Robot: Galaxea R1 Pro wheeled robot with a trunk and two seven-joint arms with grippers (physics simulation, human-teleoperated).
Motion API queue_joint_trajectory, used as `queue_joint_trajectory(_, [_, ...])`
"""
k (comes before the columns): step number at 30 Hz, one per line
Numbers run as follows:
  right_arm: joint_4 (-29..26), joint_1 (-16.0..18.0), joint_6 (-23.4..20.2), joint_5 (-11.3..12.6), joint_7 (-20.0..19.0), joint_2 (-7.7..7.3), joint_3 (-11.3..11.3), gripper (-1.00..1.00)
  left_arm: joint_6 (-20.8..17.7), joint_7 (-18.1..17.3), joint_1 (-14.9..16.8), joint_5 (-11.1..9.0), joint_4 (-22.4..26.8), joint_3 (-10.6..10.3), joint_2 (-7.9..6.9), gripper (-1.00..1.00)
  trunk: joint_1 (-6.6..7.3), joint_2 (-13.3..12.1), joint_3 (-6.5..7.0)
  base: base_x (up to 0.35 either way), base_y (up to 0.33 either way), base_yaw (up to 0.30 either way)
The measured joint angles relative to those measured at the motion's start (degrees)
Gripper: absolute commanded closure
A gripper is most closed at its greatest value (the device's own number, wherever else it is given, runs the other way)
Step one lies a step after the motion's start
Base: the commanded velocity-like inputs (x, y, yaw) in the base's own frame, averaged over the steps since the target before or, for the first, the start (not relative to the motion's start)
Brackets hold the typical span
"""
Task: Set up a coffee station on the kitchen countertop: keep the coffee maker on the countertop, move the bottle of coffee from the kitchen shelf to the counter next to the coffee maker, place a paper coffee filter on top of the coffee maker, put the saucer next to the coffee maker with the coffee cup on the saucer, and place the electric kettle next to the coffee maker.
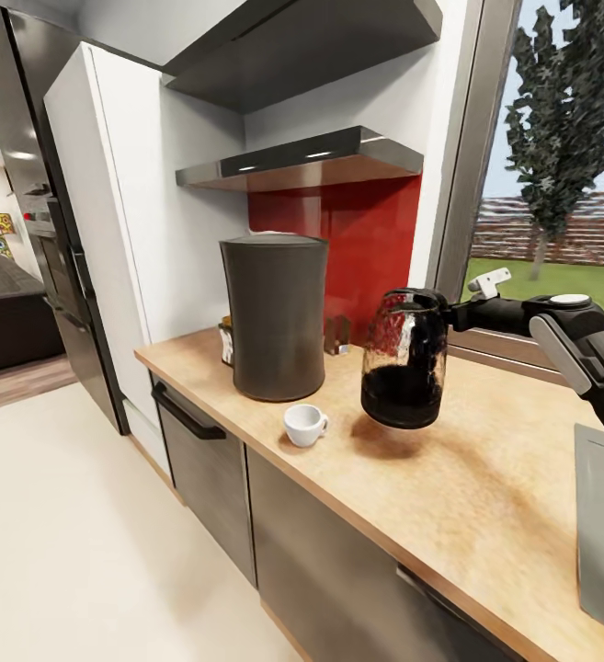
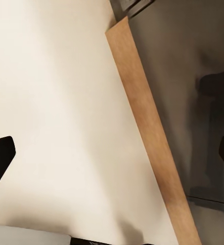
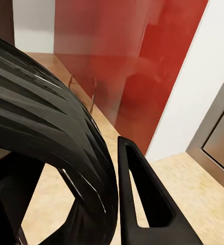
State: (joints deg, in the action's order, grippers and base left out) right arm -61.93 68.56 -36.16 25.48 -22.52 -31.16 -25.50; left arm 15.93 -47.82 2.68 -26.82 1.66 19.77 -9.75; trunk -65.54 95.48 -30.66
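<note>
Right now I am carrying the electric kettle (image 1: 404, 359) in my right end effector (image 1: 435, 308), which is clamped on the black handle at the jug's top; in the right wrist view one finger (image 3: 145, 204) is lying tight against the ribbed black handle (image 3: 50, 148). The kettle is hanging upright, its long axis vertical, just above the kitchen countertop (image 1: 449, 478), with its shadow falling directly below. The coffee maker (image 1: 275, 315) is standing on the worktop to the left of the kettle, near but apart, and the coffee cup (image 1: 303, 425) is sitting in front of the gap between them, directly on the wood with no saucer under it that I can see. I judge that the coming move is mostly a straight lowering, perhaps with a small shift left toward the tower. My left end effector (image 2: 112, 158) is hanging spread wide and empty over the floor beside the worktop's edge, so the right arm is the nearer one.
</note>
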Motion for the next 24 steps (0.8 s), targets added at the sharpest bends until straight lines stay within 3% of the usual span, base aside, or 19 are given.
queue_joint_trajectory(10, [0.1,0.0,0.0,0.0,0.0,0.0,0.0,1.0,0.0,0.0,0.0,0.0,0.0,0.0,0.0,-1.0,0.0,0.0,0.0,0.006,0.011,0.0])
queue_joint_trajectory(24, [0.1,0.0,0.0,0.1,0.0,0.0,-0.1,1.0,0.0,0.0,0.0,0.0,0.0,0.0,0.0,-1.0,0.01,0.0,0.0,0.102,0.104,0.0])
